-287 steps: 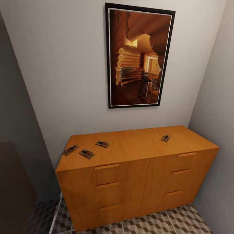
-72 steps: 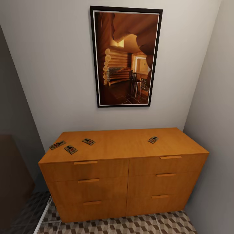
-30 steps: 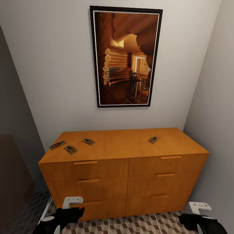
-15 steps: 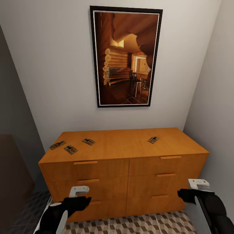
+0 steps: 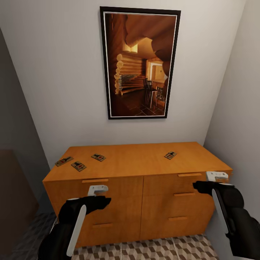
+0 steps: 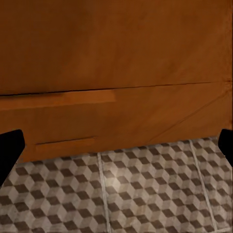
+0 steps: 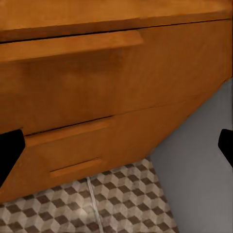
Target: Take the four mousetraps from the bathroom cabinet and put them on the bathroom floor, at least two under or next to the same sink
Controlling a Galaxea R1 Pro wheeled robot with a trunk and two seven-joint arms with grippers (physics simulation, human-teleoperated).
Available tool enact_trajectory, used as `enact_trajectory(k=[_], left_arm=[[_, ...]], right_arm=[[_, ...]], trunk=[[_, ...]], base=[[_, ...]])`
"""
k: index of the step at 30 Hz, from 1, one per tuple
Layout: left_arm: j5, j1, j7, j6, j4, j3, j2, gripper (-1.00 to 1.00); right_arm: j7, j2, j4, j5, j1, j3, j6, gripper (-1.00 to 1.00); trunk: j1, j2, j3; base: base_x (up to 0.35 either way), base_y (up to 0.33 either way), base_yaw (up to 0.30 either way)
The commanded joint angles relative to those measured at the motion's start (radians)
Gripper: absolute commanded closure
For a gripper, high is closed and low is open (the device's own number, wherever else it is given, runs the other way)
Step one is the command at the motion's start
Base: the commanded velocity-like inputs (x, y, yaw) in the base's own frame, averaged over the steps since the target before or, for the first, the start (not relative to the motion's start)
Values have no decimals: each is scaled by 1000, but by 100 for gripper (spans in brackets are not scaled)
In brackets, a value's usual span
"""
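Orange-brown wooden cabinet (image 5: 139, 196) standing against the wall under a framed picture (image 5: 140, 63), four mousetraps (image 5: 78, 166) lying on its top, three near its left end, one toward the right, left gripper (image 5: 98, 198) and right gripper (image 5: 207, 184) hovering before the drawers, fingers spread wide and holding nothing, cube-patterned floor (image 6: 145, 194) showing below.

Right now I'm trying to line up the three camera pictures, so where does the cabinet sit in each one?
Head view: the cabinet stands against the back wall, across the lower middle, four mousetraps on its top.
Left wrist view: its drawer fronts take the half opposite the bathroom floor.
Right wrist view: its drawer fronts and corner sit beside a grey wall.
Shared landmark: the cube-patterned floor meeting the cabinet's base.
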Motion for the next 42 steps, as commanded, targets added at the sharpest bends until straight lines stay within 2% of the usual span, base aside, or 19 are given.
enact_trajectory(k=[1,13,22,29,37,42], left_arm=[[3,-18,0,11,-1,-3,-4,-100],[10,-172,0,36,-1,-21,-25,-100],[13,-258,-1,39,-1,-22,-28,-100],[18,-339,-2,39,-1,-23,-32,-100],[20,-391,-1,39,2,-25,-31,-100],[19,-408,-2,39,5,-24,-14,-100]], right_arm=[[3,0,-1,7,-19,1,5,-100],[1,0,5,3,-188,4,5,-100],[-2,1,24,1,-269,11,5,-100],[-5,5,69,0,-338,45,5,-100],[-9,10,149,0,-395,73,5,-100],[-11,14,224,0,-425,81,5,-100]], trunk=[[0,-1,-1],[0,-1,-1],[0,-1,-1],[0,-1,-1],[0,-1,-1],[0,-1,-1]], base=[[0,0,0],[0,0,0],[0,0,0],[0,0,0],[0,0,0],[0,0,0]])
